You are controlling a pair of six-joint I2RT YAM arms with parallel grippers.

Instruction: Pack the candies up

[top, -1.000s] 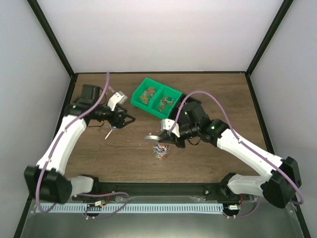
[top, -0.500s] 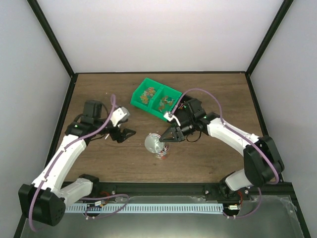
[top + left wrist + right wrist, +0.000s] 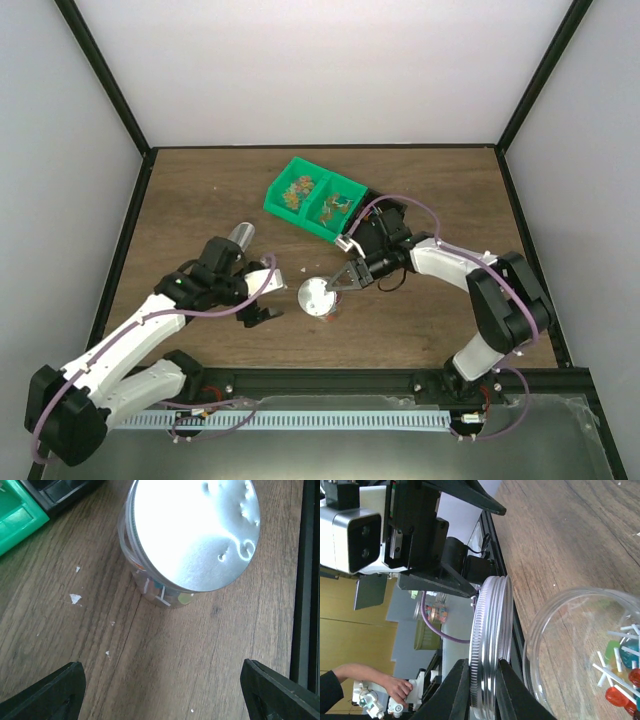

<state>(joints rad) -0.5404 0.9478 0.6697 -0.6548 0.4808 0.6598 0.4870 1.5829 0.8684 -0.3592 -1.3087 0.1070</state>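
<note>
One lid (image 3: 489, 630), rim in right gripper (image 3: 484, 672)

The round silver metal lid (image 3: 192, 530) hid most of the clear plastic cup (image 3: 149, 587) beneath it; the candies (image 3: 185, 598) under its rim were too blurred to count.

Robot lab cell, white panel walls (image 3: 320, 70), black frame (image 3: 108, 80), wooden tabletop (image 3: 440, 190)

On my feeds: one green bin (image 3: 295, 218) of two compartments, one clear cup (image 3: 555, 630), one silver lid (image 3: 317, 294), candies (image 3: 615, 696) beyond counting.
</note>
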